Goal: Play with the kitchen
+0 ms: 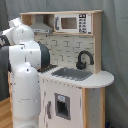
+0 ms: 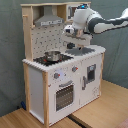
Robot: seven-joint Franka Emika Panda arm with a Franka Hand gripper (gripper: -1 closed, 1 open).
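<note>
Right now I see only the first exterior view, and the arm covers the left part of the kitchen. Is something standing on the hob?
Observer: Yes. In the second exterior view a metal pot stands on the hob.
Operator: Where is the hand?
Observer: The hand is in front of the kitchen, higher than the worktop. I cannot tell if it touches anything.
Operator: Is the oven shut?
Observer: The oven door looks shut.
</note>
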